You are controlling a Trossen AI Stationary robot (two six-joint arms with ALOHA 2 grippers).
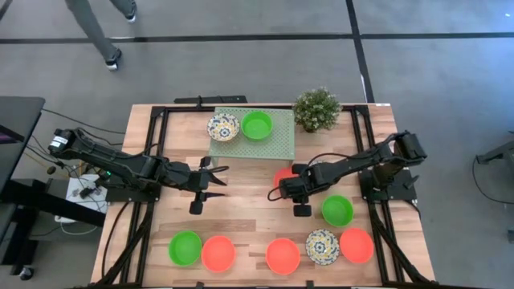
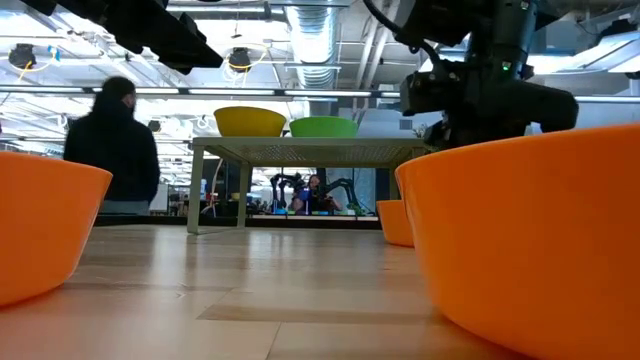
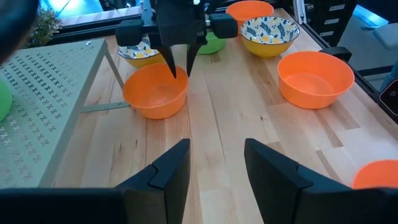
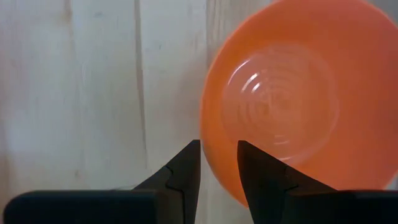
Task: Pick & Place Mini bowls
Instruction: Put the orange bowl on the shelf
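A red-orange mini bowl (image 1: 283, 173) sits on the table's middle, partly under my right arm. My right gripper (image 1: 275, 193) points down at its near-right rim and is open, one finger inside and one outside (image 4: 217, 149). My left gripper (image 1: 218, 180) hovers open left of it, facing that bowl (image 3: 155, 96). A patterned bowl (image 1: 222, 127) and a green bowl (image 1: 257, 124) rest on a green mesh rack (image 1: 277, 140). Along the near edge sit one green, three red-orange and one patterned bowl. My right gripper stands astride the red-orange bowl's rim (image 4: 217, 158) from above, pointing down, one finger (image 4: 255, 177) over the inside and the other outside. A gap shows beside the rim, and I cannot tell whether either finger touches it. The bowl rests on the table.
A small potted plant (image 1: 316, 108) stands at the far edge, right of the rack. Black frame rails (image 1: 152, 144) run along both table sides. Bare wood lies between the two grippers and the near row of bowls. A person (image 2: 115, 150) walks in the room beyond.
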